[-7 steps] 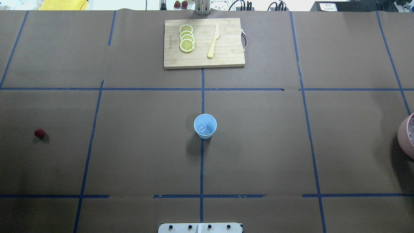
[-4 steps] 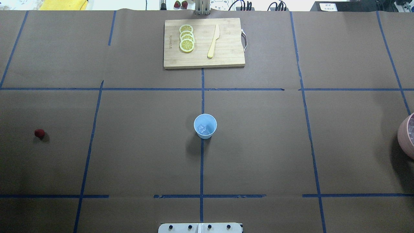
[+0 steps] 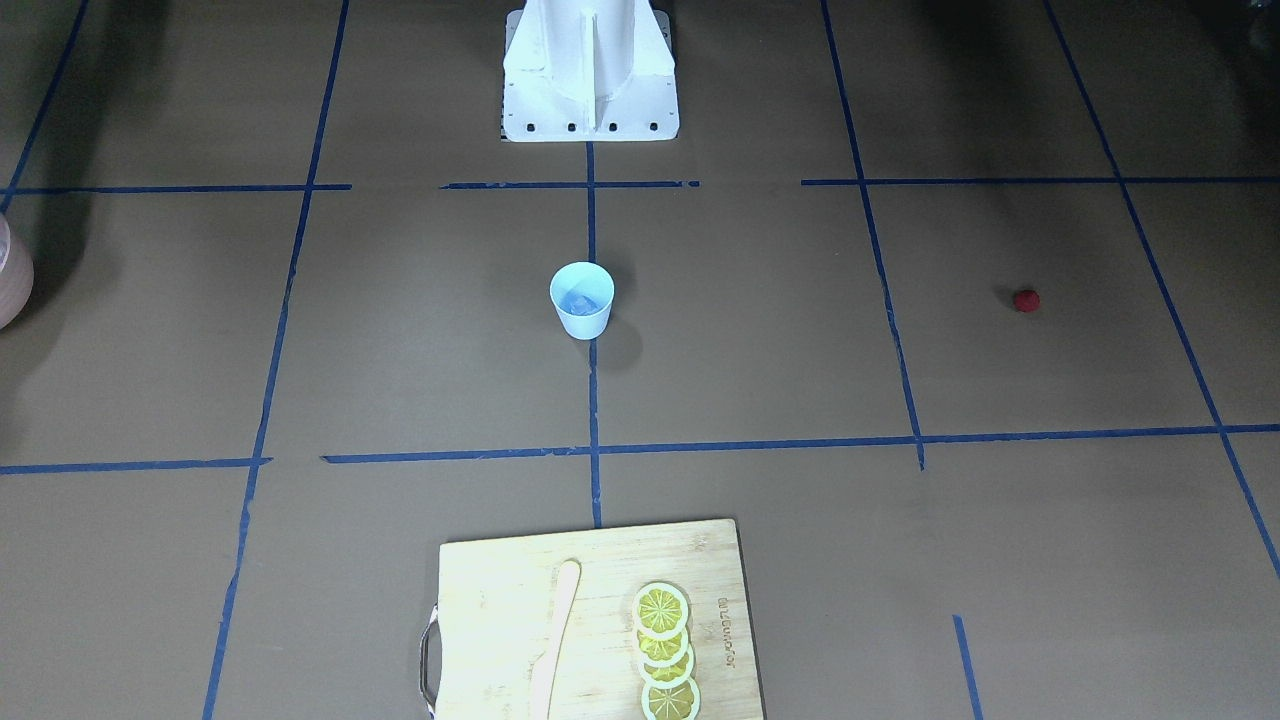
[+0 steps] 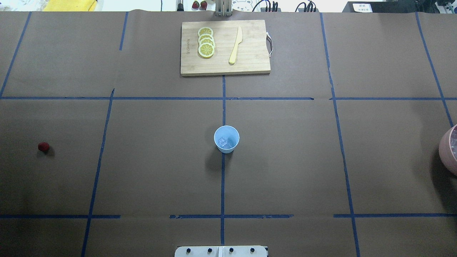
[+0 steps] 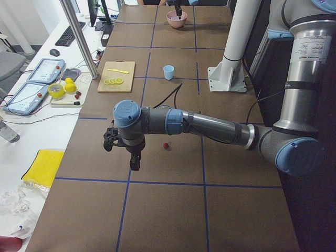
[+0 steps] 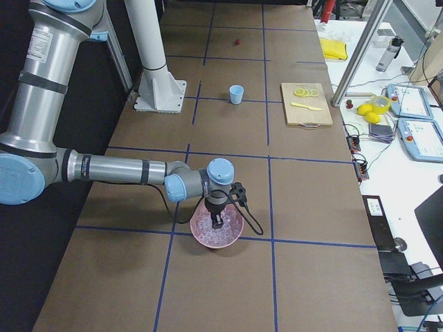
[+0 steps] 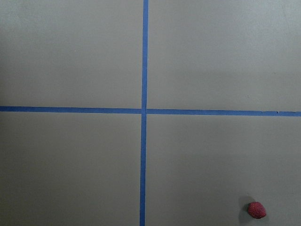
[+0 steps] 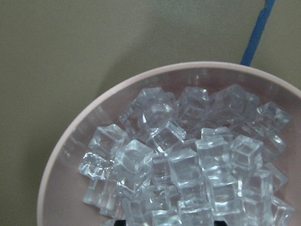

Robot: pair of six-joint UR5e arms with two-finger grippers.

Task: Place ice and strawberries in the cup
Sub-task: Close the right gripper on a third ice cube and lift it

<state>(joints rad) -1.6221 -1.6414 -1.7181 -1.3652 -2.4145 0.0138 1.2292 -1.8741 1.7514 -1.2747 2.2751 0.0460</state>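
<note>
Right hand (image 6: 217, 222) above bowl (image 6: 206, 240); cup (image 4: 226, 139), strawberry (image 4: 43, 146) unmoved.

Reaches the left arm (image 5: 210, 126) out long and nearly level above the table, with the left gripper (image 5: 134, 158) pointing straight down. Stretches the right arm (image 6: 118, 168) out low likewise, right gripper (image 6: 217, 220) hanging downward. Cannot tell how either's jaws stand.
</note>
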